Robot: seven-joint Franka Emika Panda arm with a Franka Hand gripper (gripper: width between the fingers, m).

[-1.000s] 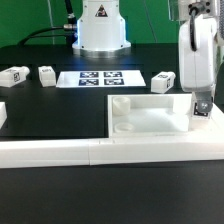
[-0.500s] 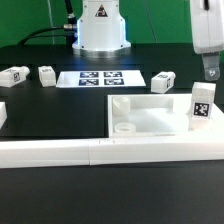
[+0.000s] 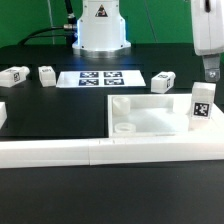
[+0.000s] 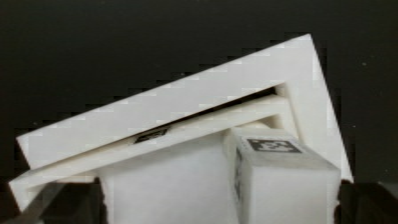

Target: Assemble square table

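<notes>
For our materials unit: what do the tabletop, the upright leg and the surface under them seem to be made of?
Tabletop: probably rigid plastic, matte white; moulded rims and corner socket.
Leg: likely the same white plastic, with a printed, paper-like tag.
Surface: black, matte, possibly cloth or mat; unclear.

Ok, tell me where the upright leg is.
On the exterior view's right, the upright leg stands at the edge of the square tabletop, just below the claw; a loose leg lies behind it.
</notes>
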